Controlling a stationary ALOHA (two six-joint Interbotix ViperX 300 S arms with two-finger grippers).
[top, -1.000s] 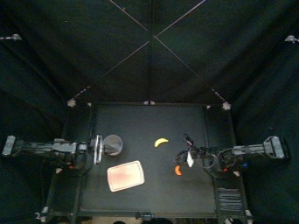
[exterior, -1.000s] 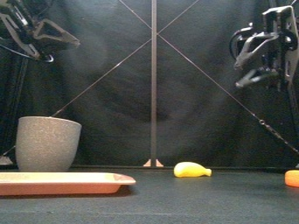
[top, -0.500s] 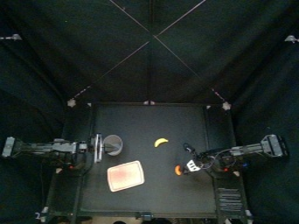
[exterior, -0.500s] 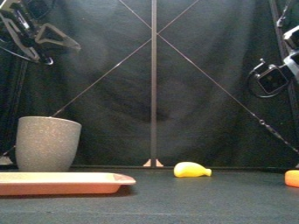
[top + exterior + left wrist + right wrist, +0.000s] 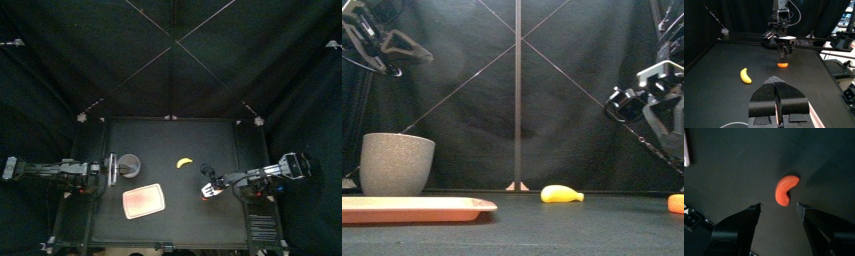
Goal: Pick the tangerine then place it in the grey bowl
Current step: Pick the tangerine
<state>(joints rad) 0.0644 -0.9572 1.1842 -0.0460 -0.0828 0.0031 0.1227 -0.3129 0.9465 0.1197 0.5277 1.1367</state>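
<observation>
Your right end effector (image 5: 777,205) hangs over the tangerine (image 5: 785,189). Its 2 jaws are spread apart, and the orange crescent shows in line with the gap between them, untouched. The tangerine lies on the bare black bench (image 5: 174,135) toward the front right, and the front view shows the end effector clearly above it. Your left end effector (image 5: 775,82) is raised at the left side of the bench, its 2 jaws pressed together on nothing. Near it, at the left, stands the grey bowl (image 5: 398,163), upright and speckled. 1 flat pink tray (image 5: 416,208) lies in front of the bowl, toward the front edge. 1 yellow banana (image 5: 563,194) lies near the middle of the bench, between the bowl and the tangerine, touching neither.
</observation>
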